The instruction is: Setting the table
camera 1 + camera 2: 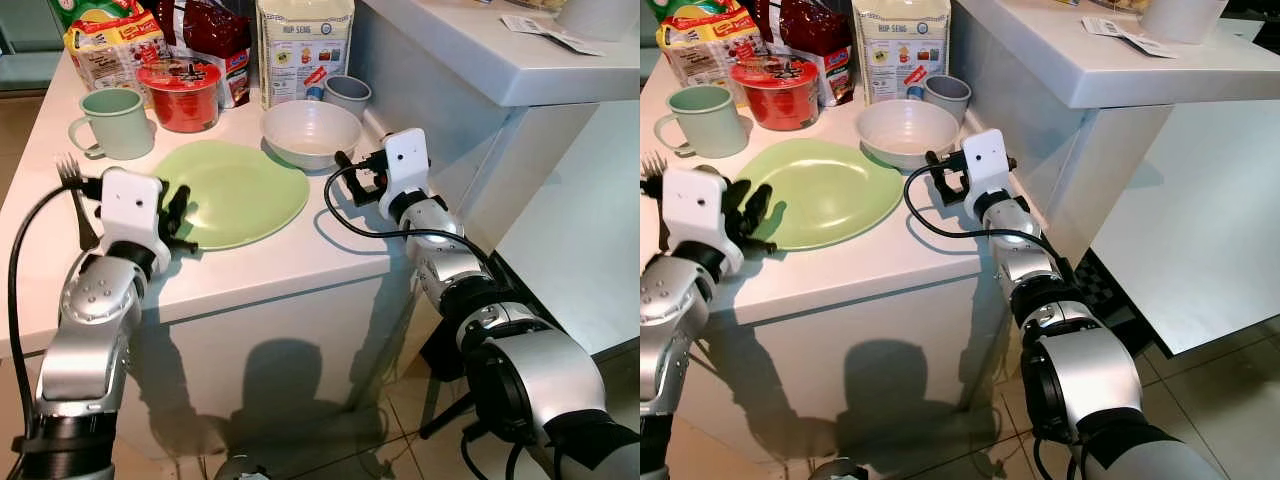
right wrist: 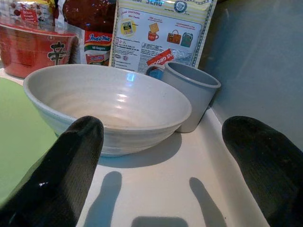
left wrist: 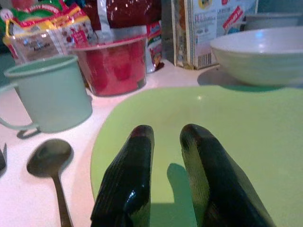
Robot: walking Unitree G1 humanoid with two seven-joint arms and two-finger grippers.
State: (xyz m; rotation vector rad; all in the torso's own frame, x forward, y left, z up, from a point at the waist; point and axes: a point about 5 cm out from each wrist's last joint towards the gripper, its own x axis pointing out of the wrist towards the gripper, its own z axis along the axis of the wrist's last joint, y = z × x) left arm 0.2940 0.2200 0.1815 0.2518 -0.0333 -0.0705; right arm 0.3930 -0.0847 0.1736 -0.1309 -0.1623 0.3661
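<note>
A light green plate (image 1: 240, 190) lies near the front of the white table (image 1: 290, 262). Behind it and touching its rim stands an empty white bowl (image 1: 310, 130). A fork (image 1: 70, 180) lies left of the plate, and a spoon (image 3: 49, 158) lies between them. My left gripper (image 1: 180, 208) hovers over the plate's left edge, its fingers (image 3: 130, 175) slightly apart with nothing between them. My right gripper (image 1: 351, 177) is open wide just right of the plate, pointing at the bowl (image 2: 109, 101) from a short way off.
A green mug (image 1: 115, 122), a red noodle cup (image 1: 185, 93), snack packets (image 1: 110, 40), a cracker bag (image 1: 305, 45) and a grey cup (image 1: 347, 95) crowd the table's back. A higher white counter (image 1: 480, 50) rises on the right. Tiled floor lies below.
</note>
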